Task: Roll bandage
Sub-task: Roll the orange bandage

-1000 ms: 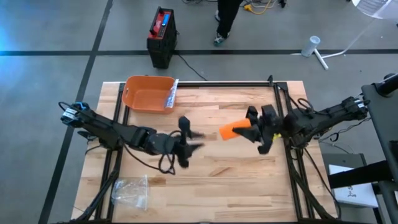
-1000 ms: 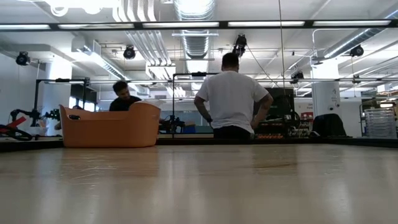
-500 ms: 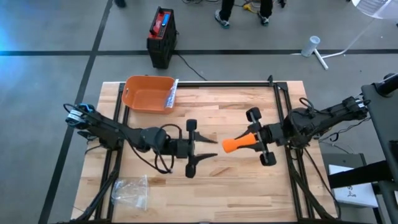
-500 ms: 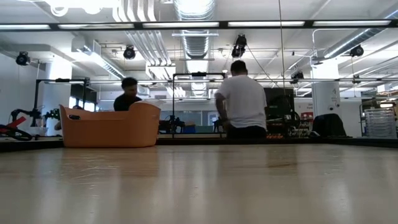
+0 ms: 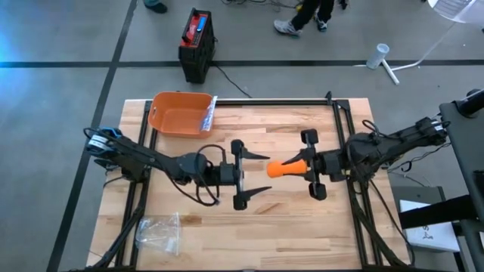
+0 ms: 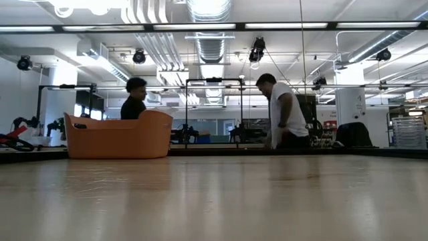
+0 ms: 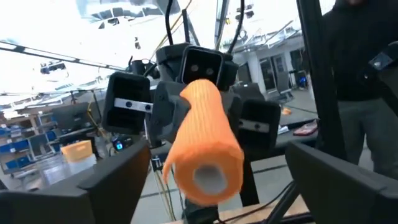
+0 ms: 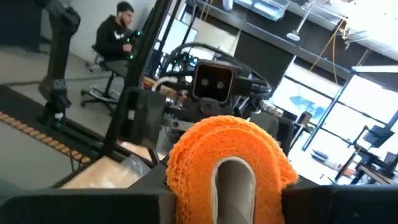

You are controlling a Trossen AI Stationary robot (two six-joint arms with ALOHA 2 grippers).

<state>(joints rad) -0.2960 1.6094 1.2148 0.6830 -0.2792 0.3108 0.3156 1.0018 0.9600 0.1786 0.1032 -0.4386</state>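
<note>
1. Both arms meet above the middle of the wooden bench, their grippers pointed at each other.
2. The right gripper has its fingers clenched on one end of an orange bandage roll, holding it level in the air, clear of the bench top, with the free end aimed at the other arm.
3. The left gripper faces it with its fingers spread wide and released, one to each side of the roll's line, touching nothing.
4. From the left wrist, the roll's open end shows a pale core inside crinkled orange wrap.
5. It looks light and soft, crepe-like, likely to squash or unwind under a hard squeeze.
6. I'd judge the safest hold to be across the wound body near the free end, pressing lightly.
7. An orange tub sits at the far left corner, a clear plastic bag near the front left corner.
</note>
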